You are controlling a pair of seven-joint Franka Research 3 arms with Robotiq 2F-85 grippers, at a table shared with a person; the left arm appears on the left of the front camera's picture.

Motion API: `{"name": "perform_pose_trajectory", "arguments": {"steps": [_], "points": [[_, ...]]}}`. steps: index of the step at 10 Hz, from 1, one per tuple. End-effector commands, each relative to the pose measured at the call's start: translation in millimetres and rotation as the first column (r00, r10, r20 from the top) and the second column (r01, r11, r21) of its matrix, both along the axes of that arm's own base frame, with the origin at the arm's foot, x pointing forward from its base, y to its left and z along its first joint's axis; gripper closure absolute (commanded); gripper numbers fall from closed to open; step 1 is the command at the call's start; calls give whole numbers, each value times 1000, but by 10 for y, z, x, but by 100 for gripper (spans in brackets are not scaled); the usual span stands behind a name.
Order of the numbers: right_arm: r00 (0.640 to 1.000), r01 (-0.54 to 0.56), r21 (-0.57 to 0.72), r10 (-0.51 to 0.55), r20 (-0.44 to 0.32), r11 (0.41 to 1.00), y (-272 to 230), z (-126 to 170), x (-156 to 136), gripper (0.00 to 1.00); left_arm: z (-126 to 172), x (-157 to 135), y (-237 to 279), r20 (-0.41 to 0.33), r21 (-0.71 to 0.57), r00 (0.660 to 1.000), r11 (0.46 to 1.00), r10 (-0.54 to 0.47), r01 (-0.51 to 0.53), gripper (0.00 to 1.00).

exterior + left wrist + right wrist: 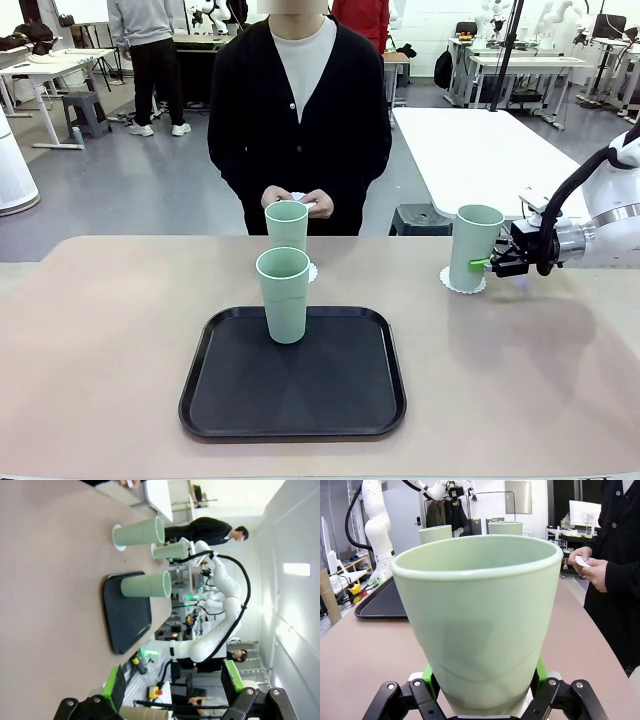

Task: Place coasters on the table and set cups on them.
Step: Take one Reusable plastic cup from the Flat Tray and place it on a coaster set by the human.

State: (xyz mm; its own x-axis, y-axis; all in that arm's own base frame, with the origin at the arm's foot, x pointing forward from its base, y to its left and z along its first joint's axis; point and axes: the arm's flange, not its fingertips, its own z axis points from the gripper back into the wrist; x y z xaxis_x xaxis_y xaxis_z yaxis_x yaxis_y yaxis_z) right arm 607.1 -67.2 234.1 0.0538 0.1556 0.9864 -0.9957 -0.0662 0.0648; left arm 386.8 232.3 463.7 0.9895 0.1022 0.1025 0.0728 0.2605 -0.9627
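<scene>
So far, two cups are set on coasters [446,279]: the far cup [287,225] in the middle of the counter [100,330], and the right cup [475,240], squeezed by the right fingers [500,263]. A third cup [284,295] is left on the black tray [230,400]. The left fingers [233,675] are spread wide, empty.

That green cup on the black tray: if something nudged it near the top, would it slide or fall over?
Probably fall over: the cup on the tray is tall and narrows toward its base. It likely weighs little, looking like thin plastic. Once down it might roll in a curve, being round and tapered, until the tray's raised rim stops it.
</scene>
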Motion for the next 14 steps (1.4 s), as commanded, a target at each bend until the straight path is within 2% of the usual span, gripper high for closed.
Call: {"name": "perform_pose_trajectory", "arguments": {"steps": [1, 14], "points": [[1000, -25, -4, 26, 7, 1000, -37, -9, 82, 18, 18, -3, 7, 7, -7, 1000, 1000, 6, -6, 0], [1000, -15, 18, 15, -18, 1000, -57, -80, 169, 18, 18, -3, 7, 7, -7, 1000, 1000, 6, -6, 0]]}}
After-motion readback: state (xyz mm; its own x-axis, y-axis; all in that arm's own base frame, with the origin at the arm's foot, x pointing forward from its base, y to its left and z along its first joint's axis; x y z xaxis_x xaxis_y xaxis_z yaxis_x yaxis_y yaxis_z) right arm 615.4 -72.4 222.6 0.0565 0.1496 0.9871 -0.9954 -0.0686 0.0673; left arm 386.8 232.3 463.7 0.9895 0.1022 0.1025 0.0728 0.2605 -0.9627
